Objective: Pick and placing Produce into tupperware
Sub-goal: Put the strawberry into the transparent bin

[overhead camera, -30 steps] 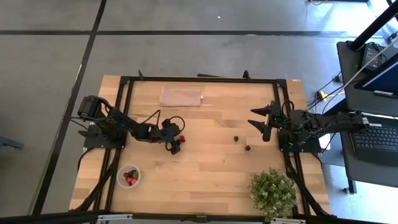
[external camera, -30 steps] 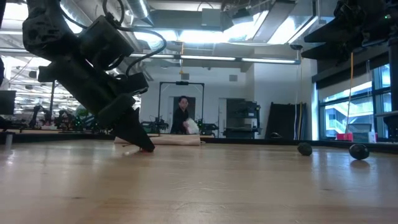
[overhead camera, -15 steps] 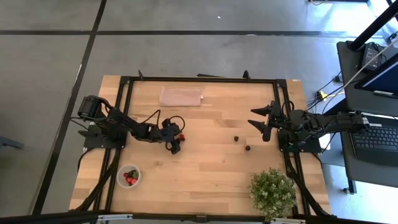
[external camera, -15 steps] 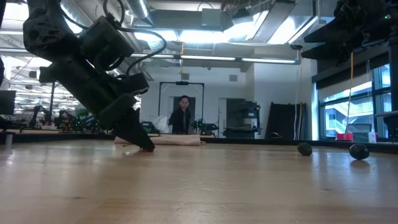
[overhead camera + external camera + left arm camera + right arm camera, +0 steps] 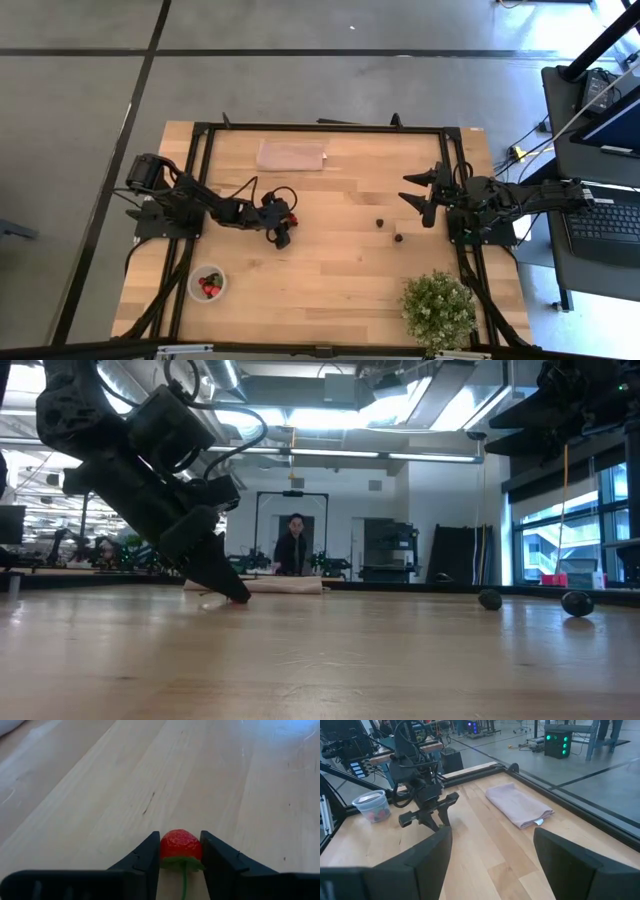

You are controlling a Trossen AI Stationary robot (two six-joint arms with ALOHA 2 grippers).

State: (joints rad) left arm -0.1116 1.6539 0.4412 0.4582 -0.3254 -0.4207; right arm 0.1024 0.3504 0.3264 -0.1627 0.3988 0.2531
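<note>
A red strawberry (image 5: pixel 181 845) with a green top lies on the wooden table, left of its middle, between the fingers of my left gripper (image 5: pixel 181 840), which is shut on it (image 5: pixel 293 221). Two dark berries (image 5: pixel 380 222) (image 5: pixel 398 238) lie on the table right of its middle. The round clear tupperware (image 5: pixel 207 285) stands near the table's near left corner with several fruits in it. My right gripper (image 5: pixel 418 195) waits open at the right, above the table. My left gripper pinches the strawberry's two red sides (image 5: pixel 165 847) between its two fingers. The fingers slant down at it from the table's left. The strawberry's green top and stem (image 5: pixel 183 870) point back toward the gripper. The fruit rests on the table (image 5: pixel 236 603).
A folded pinkish cloth (image 5: pixel 291 155) lies at the far edge. A bushy green potted plant (image 5: pixel 438 310) stands at the near right corner. Bare wood lies between the strawberry and the tupperware. A person (image 5: pixel 294 547) stands in the room far behind the table.
My left gripper has stayed in place while its fingers have drawn together onto the strawberry. The strawberry lies where it was. The person in the room behind has shifted.
</note>
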